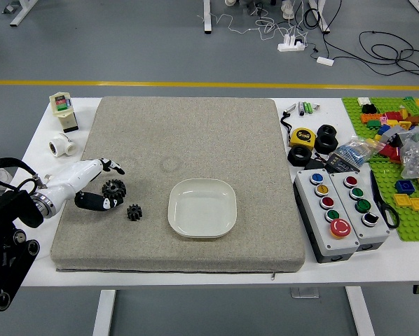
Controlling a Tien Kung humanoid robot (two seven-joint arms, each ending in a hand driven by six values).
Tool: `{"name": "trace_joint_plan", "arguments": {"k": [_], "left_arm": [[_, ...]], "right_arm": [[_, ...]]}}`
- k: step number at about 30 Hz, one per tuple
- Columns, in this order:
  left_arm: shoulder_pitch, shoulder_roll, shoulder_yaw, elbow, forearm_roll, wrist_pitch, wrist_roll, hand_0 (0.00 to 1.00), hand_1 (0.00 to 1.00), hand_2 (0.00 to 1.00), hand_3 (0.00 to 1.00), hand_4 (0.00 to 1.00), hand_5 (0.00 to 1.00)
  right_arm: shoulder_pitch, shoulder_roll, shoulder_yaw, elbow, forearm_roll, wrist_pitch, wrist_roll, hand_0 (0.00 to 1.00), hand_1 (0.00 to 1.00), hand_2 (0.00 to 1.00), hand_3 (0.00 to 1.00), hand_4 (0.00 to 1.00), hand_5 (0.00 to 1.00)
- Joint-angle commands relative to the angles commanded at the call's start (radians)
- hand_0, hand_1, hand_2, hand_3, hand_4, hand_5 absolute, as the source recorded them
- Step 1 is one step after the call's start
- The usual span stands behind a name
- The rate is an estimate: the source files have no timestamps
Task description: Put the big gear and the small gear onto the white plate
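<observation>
My left hand [112,183] reaches in over the left part of the grey mat, its fingers spread and the thumb low. Between the fingers and thumb lies the big black gear [114,189], close to the thumb; whether they touch I cannot tell. The small black gear [134,212] rests on the mat, a little nearer and to the right of the big one. Right of both gears, the white plate [202,208] holds nothing.
The grey mat [195,140] covers the table's middle. At the right stand two button boxes [328,217], a tape measure [303,138], black rings and a green brick board [416,227]. A white pipe piece [62,145] and a small device [63,110] sit at the left.
</observation>
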Motion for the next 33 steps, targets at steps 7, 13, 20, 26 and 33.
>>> {"name": "trace_joint_plan", "arguments": {"k": [7,13,20,26,33], "left_arm": [[-0.013,-0.001,-0.007,0.034,0.000,-0.019,0.006,0.596,0.733,0.832,0.714,0.852,0.278],[-0.019,-0.004,-0.010,0.045,0.000,-0.034,0.010,0.483,0.662,0.758,0.654,0.842,0.273],[-0.019,-0.005,-0.005,0.051,0.000,-0.037,0.001,0.347,0.487,0.543,0.602,0.472,0.104],[-0.016,-0.006,0.000,0.056,0.000,-0.038,-0.004,0.301,0.417,0.468,0.558,0.158,0.002],[-0.015,-0.007,0.003,0.059,0.000,-0.020,-0.006,0.290,0.372,0.428,0.528,0.077,0.002]], "right_arm": [[0.002,-0.001,-0.003,0.000,0.003,0.000,0.000,0.657,0.673,0.743,0.554,0.752,0.612],[0.003,-0.001,-0.003,0.000,0.004,0.000,0.000,0.655,0.673,0.743,0.554,0.752,0.612],[0.001,-0.001,-0.004,0.000,0.004,0.000,0.000,0.658,0.674,0.743,0.554,0.752,0.612],[-0.002,0.000,-0.005,0.000,0.004,0.000,0.000,0.657,0.674,0.743,0.554,0.752,0.612],[-0.007,0.000,-0.004,0.000,0.001,0.001,0.000,0.657,0.673,0.743,0.554,0.752,0.612]]}}
